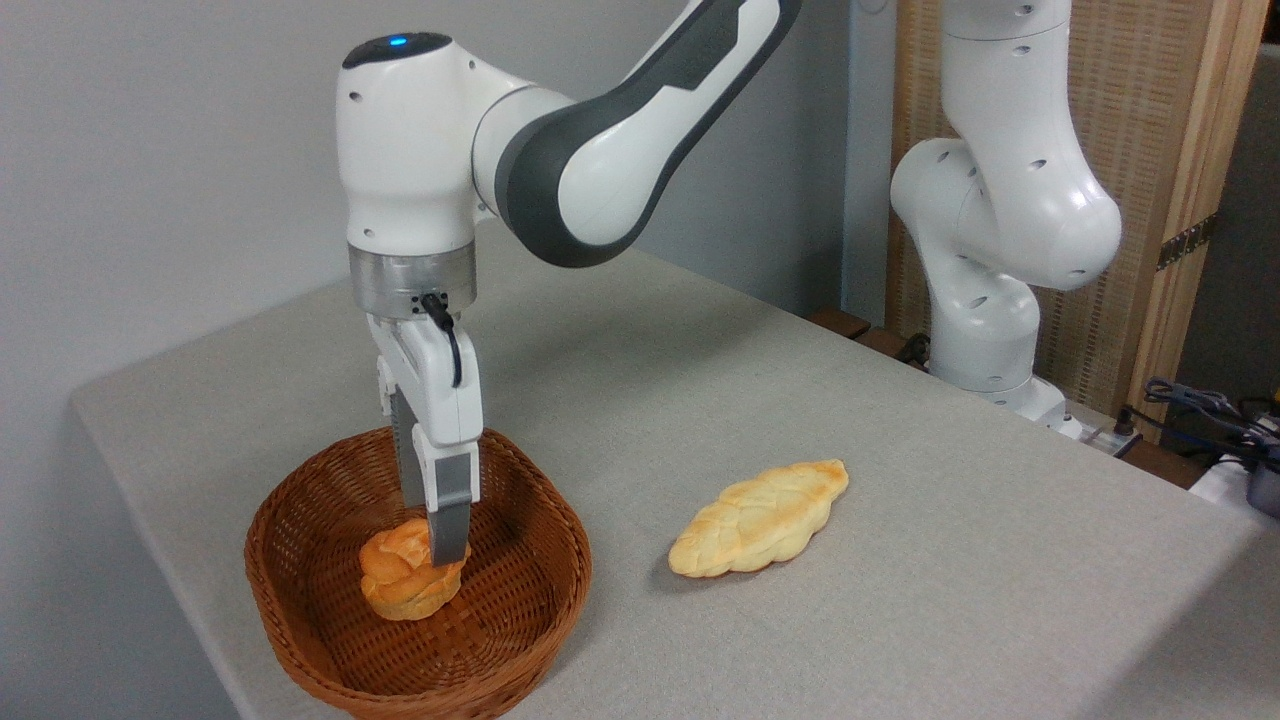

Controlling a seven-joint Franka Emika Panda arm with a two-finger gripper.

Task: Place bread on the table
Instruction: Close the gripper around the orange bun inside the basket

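**Gripper down at the bread in the basket**

The bread (405,580) lies inside the wicker basket (300,610), on its bottom, not yet on the surface (900,420). The gripper (445,545) comes straight from above, and its near finger (450,525) touches the right side of the bun. The other finger is behind, and the gripper is open and stands spread around the bun, not pinching it. The vertical approach probably avoids the basket wall. A braided loaf (760,518) rests on the surface, well apart.
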